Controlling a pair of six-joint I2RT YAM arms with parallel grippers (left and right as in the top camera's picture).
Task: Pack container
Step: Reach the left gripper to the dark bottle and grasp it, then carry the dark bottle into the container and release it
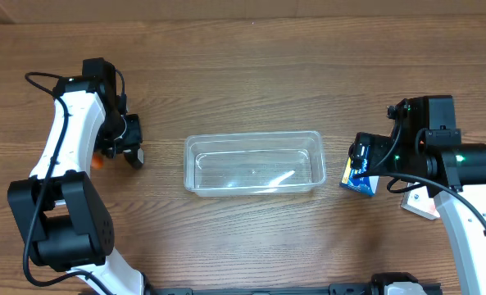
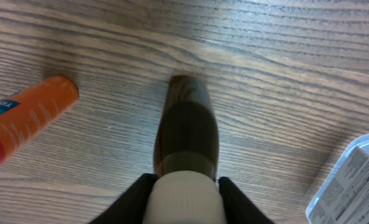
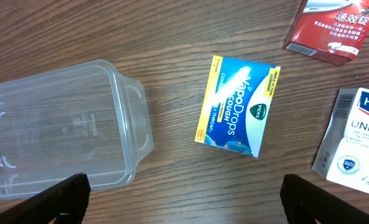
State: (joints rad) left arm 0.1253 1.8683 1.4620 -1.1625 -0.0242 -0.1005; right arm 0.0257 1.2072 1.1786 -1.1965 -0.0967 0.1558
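The clear plastic container (image 1: pixel 253 162) stands empty in the middle of the table; its end shows in the right wrist view (image 3: pixel 60 130). My left gripper (image 1: pixel 126 146) is left of it and shut on a brown bottle with a white cap (image 2: pixel 185 155), still standing on the wood. An orange tube (image 2: pixel 25 121) lies beside it. My right gripper (image 3: pixel 183 202) is open and empty, above the table right of the container. A blue and yellow VapoDrops box (image 3: pixel 237 106) lies just beyond its fingers, also seen overhead (image 1: pixel 359 182).
A red and white box (image 3: pixel 330 28) and a white Hansaplast-style box (image 3: pixel 355 140) lie right of the VapoDrops box. The clear plastic container's end shows at the right edge of the left wrist view.
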